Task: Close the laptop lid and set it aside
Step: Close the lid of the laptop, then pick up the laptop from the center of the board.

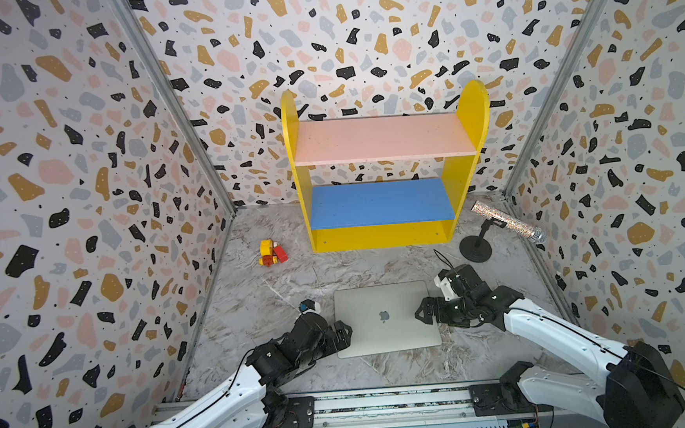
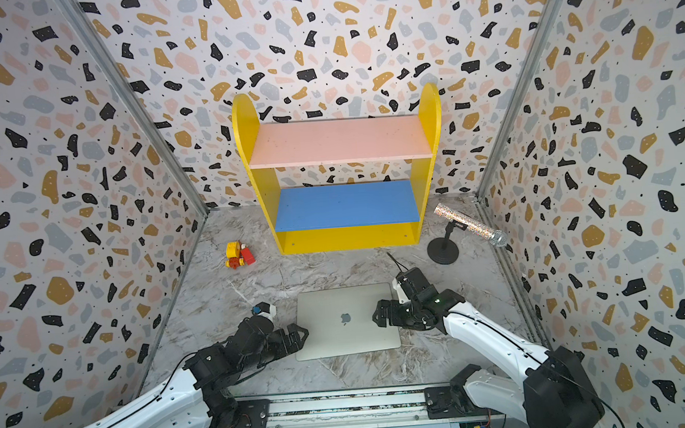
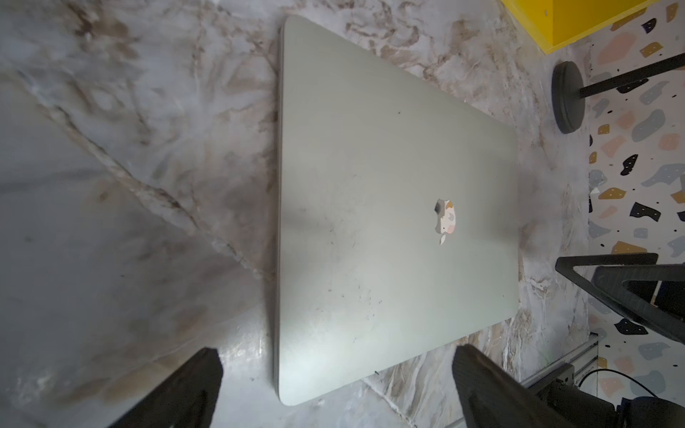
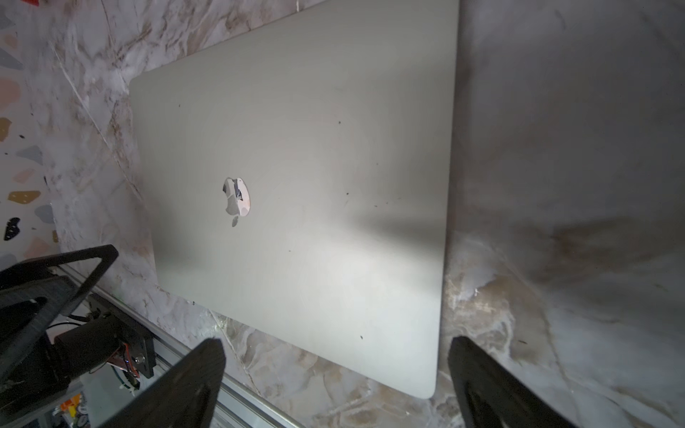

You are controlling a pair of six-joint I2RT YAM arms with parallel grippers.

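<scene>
Two grippers: both stand with jaws spread wide and hold nothing, one at each side edge of the laptop.
Left gripper (image 1: pixel 342 332): at the laptop's left edge near the front corner; its fingers (image 3: pixel 178 392) straddle that edge in the wrist view, apart from the metal.
Right gripper (image 1: pixel 423 311): over the right edge, about level with the logo; it does not touch the lid.
Laptop (image 1: pixel 386 318): flat on the tabletop near the front, between the two arms.
Laptop lid (image 2: pixel 345 318): down flush on the base, apple logo up, no screen or keys showing.
Step in hand: closing looks done; setting it aside seems either just finished or not begun.
Next move: if it must go elsewhere, likely a two-sided pinch on the thin edges, lifted level.
Surface: grey-brown marbled tabletop (image 1: pixel 281 300), glossy, so the metal may slide.
Farther back: toy truck (image 1: pixel 272 252) at left; glitter microphone (image 1: pixel 508 221) on a round stand at right.
Shelf (image 1: pixel 383 180): yellow, pink and blue boards bare, against the back.
Room: terrazzo-patterned walls (image 1: pixel 65 179) on three sides.
</scene>
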